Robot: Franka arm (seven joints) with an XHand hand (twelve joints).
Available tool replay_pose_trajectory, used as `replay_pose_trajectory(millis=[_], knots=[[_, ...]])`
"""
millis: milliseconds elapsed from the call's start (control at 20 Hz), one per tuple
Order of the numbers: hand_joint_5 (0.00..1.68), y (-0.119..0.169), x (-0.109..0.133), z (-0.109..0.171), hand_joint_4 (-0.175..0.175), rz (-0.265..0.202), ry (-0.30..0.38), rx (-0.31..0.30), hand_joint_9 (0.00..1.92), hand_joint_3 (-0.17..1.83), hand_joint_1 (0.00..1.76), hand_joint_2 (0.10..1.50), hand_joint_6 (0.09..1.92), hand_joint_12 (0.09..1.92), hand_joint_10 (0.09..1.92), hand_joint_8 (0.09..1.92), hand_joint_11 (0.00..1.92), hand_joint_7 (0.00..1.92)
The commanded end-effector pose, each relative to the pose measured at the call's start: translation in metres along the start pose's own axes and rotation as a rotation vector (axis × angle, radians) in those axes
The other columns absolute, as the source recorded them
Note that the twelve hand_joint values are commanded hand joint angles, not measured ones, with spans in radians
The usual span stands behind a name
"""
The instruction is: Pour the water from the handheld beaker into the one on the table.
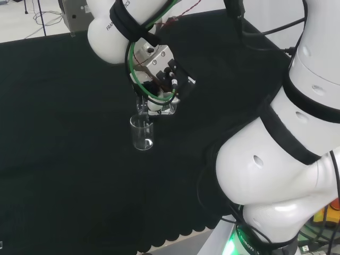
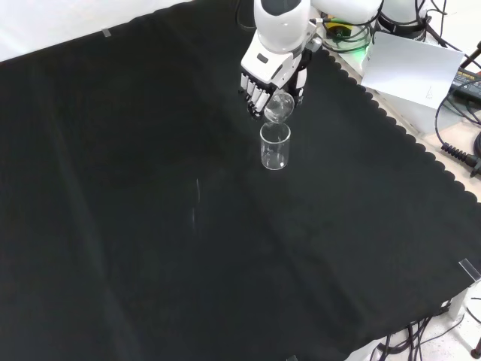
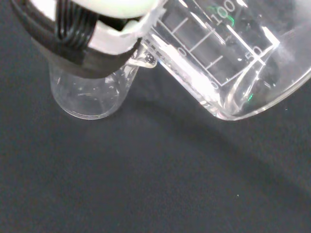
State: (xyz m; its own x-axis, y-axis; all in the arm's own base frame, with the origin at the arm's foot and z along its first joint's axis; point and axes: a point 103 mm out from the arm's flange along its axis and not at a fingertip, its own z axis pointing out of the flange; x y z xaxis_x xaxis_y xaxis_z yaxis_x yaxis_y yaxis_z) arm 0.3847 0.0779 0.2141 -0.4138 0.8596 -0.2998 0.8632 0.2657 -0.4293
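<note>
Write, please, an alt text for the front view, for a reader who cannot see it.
A robot hand holds a clear beaker tipped steeply over a second clear beaker that stands upright on the black cloth. The hand comes in from the view's top, below a white arm link.

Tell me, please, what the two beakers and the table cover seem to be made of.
Held beaker: clear glass or plastic, glossy; the cloth shows through it, with white printed marks and bright glints. I cannot tell which.
Standing beaker: the same clear, shiny material, by its look.
Cover: black cloth, matt, with a scalloped edge.
</note>
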Motion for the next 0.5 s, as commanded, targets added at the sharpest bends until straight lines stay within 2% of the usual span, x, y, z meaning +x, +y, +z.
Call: replay_pose_trajectory(millis=[50, 500], knots=[[1.27, 0.0065, -0.0058, 0.0134, -0.175, 0.032, -0.069, 0.091, 1.60, -0.17, 1.31, 1.06, 0.54, 0.75, 0.62, 0.52, 1.33, 1.32], [1.26, 0.0062, -0.0058, 0.0150, -0.175, 0.033, -0.068, 0.097, 1.60, -0.17, 1.31, 1.06, 0.55, 0.75, 0.63, 0.53, 1.33, 1.32]])
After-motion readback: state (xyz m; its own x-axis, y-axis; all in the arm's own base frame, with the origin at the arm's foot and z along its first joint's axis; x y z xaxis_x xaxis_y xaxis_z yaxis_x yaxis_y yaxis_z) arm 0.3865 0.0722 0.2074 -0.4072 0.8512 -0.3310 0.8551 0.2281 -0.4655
